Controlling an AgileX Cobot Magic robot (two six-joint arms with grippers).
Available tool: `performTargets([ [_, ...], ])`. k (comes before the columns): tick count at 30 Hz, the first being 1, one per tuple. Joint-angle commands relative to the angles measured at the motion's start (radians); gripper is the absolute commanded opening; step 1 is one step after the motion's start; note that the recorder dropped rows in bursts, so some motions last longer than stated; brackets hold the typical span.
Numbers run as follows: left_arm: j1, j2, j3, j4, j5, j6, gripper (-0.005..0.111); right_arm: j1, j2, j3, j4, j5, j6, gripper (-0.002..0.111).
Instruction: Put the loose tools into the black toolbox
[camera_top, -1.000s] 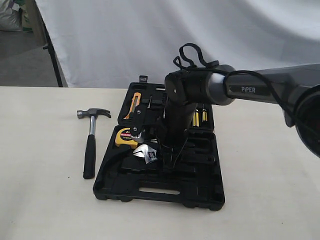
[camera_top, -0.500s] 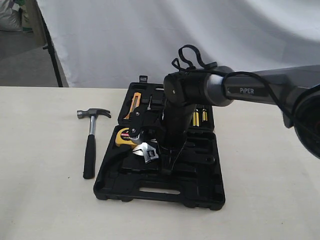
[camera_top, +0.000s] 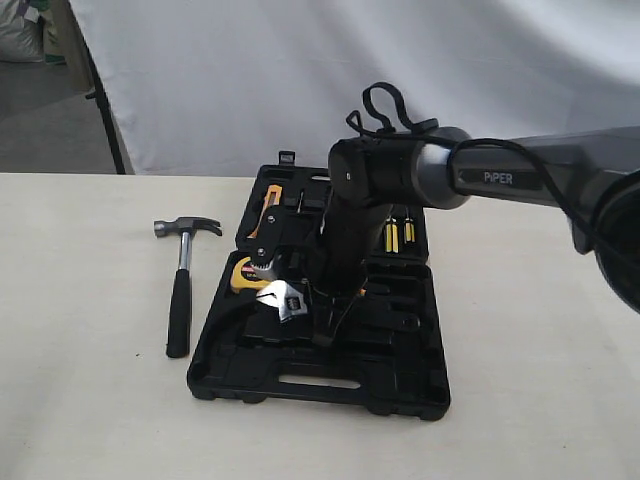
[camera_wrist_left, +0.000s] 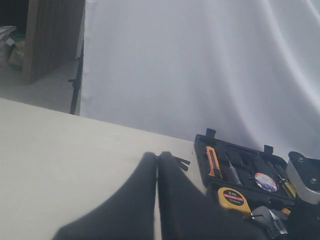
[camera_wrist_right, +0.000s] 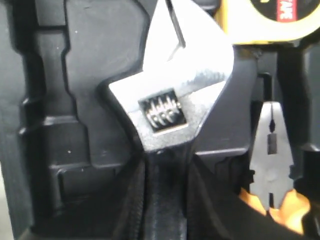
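The steel claw hammer (camera_top: 180, 290) lies on the table left of the open black toolbox (camera_top: 400, 392). My right gripper (camera_top: 325, 312) hangs over the box's near half, shut on the black handle of the silver adjustable wrench (camera_top: 280, 300). In the right wrist view the wrench head (camera_wrist_right: 175, 100) hovers over moulded recesses (camera_wrist_right: 75, 100), with the gripper (camera_wrist_right: 167, 167) clamped just behind it. The small tape roll (camera_wrist_left: 265, 182) rests in the box's far half. My left gripper (camera_wrist_left: 158, 159) is shut on nothing, over bare table left of the box.
A yellow tape measure (camera_top: 243, 276) sits in the box beside the wrench head. Orange-handled pliers (camera_wrist_right: 270, 170) lie in a recess next to it. An orange utility knife (camera_wrist_left: 212, 161) and yellow-handled drivers (camera_top: 399, 234) fill the far half. A white curtain hangs behind the table.
My right gripper has shifted slightly left and up, carrying the wrench head closer to the tape measure. The hammer has not moved.
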Motion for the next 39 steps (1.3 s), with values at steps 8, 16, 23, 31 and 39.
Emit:
performTargets([
  [8, -0.006, -0.003, -0.003, 0.004, -0.009, -0.005, 0.001, -0.001, 0.021, -0.003, 0.010, -0.009, -0.009, 0.000],
  [16, -0.006, -0.003, -0.003, 0.004, -0.009, -0.005, 0.001, -0.001, 0.021, -0.003, 0.010, -0.014, -0.009, 0.000],
  [23, -0.006, -0.003, -0.003, 0.004, -0.009, -0.005, 0.001, -0.001, 0.021, -0.003, 0.010, -0.011, -0.007, 0.025],
  [31, -0.006, -0.003, -0.003, 0.004, -0.009, -0.005, 0.001, 0.025, -0.036, -0.029, -0.002, -0.012, -0.023, 0.070],
  [39, -0.006, -0.003, -0.003, 0.004, -0.009, -0.005, 0.001, -0.005, -0.136, -0.081, 0.014, 0.024, 0.003, 0.042],
])
